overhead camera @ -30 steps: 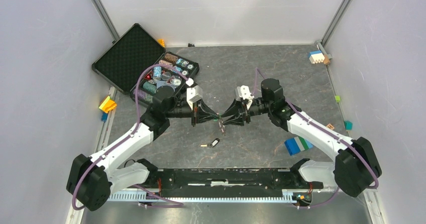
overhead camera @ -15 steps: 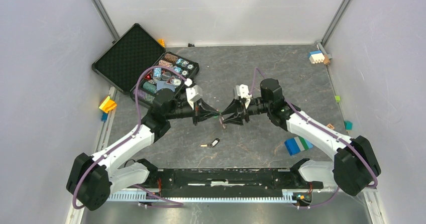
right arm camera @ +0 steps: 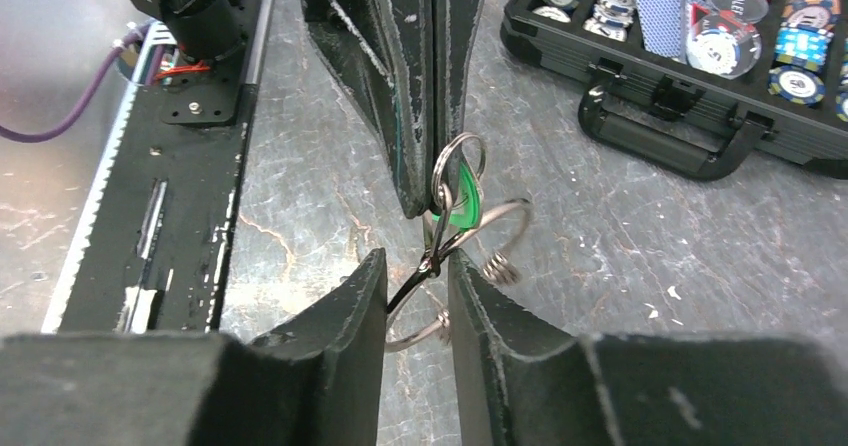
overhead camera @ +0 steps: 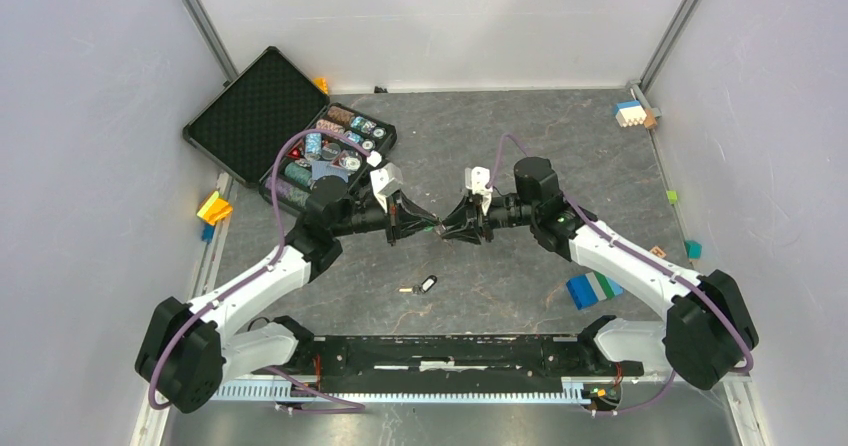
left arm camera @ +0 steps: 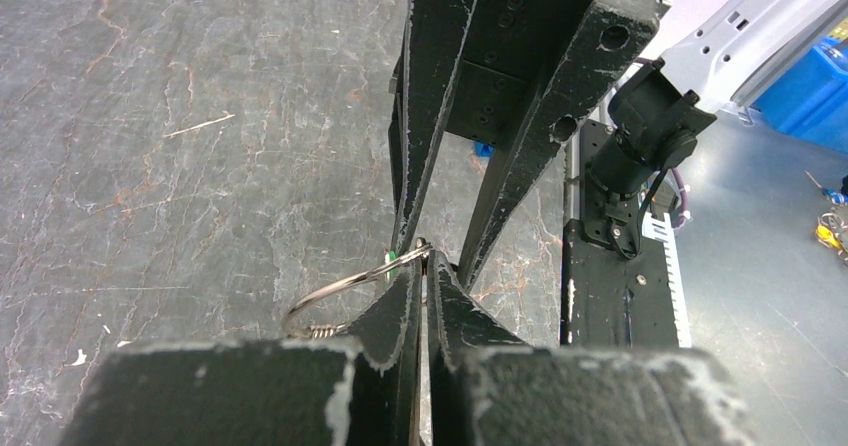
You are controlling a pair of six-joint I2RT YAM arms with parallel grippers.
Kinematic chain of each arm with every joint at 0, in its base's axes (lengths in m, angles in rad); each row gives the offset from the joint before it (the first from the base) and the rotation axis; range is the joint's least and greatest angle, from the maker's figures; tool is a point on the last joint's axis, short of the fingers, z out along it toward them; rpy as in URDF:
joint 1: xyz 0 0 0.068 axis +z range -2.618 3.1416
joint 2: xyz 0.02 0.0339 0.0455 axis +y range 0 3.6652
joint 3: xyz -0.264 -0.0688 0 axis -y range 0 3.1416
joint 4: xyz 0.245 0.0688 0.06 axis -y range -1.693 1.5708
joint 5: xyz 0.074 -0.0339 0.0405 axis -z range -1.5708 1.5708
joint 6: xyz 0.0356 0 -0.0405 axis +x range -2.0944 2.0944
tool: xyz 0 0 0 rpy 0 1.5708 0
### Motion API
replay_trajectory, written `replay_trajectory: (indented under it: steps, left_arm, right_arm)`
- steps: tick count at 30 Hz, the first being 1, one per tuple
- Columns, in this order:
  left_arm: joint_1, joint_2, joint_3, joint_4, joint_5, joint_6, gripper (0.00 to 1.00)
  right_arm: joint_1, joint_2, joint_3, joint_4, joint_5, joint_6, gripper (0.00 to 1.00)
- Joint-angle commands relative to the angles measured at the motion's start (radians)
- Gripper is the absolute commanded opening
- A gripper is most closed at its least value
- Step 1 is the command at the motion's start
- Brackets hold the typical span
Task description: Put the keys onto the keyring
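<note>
I was looking at a dark grey, veined worktop [overhead camera: 500, 146] boxed in by pale walls [overhead camera: 100, 186], with an open black case [overhead camera: 250, 111] of poker chips [overhead camera: 340, 131] at its far left. To the right of the case and slightly nearer the arm bases, the left gripper [overhead camera: 430, 225] and right gripper [overhead camera: 449, 229] met tip to tip above the surface. The keyring [left arm camera: 335, 291] was held there, off the worktop. Its wire ran into the left gripper's fingers, which were pressed together on it, and arced out to one side. The green-headed key [right arm camera: 463, 198] sat at those same tips, and a thin metal piece led from it between the right gripper's fingers. These stood slightly apart, and I could not tell whether they pinched it. Both sets of fingers hid part of the ring. The black-headed key [overhead camera: 427, 285] lay flat, nearer the bases than the case and to its right, its long axis roughly along the near edge and its head to the right. A blue, green and white block [overhead camera: 593, 289] lay farther right.
</note>
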Motion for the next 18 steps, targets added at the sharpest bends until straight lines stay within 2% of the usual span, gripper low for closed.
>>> replay_trajectory:
  steps: [1,10,15,18]
  left_arm:
    - [-0.013,0.004,0.008,0.068,-0.003,-0.042,0.02]
    - [-0.014,0.001,-0.008,0.074,-0.012,-0.027,0.02]
    - [-0.014,0.005,-0.018,0.073,-0.019,-0.005,0.02]
    - [-0.014,-0.001,-0.028,0.074,-0.024,0.014,0.02]
  right_arm:
    - [0.024,0.002,0.058,-0.017,0.087,-0.036,0.32]
    - [0.027,0.007,0.058,-0.024,0.129,-0.034,0.15]
    - [0.025,-0.015,0.054,-0.031,0.164,-0.050,0.00]
    - [0.027,-0.038,0.052,-0.047,0.198,-0.076,0.00]
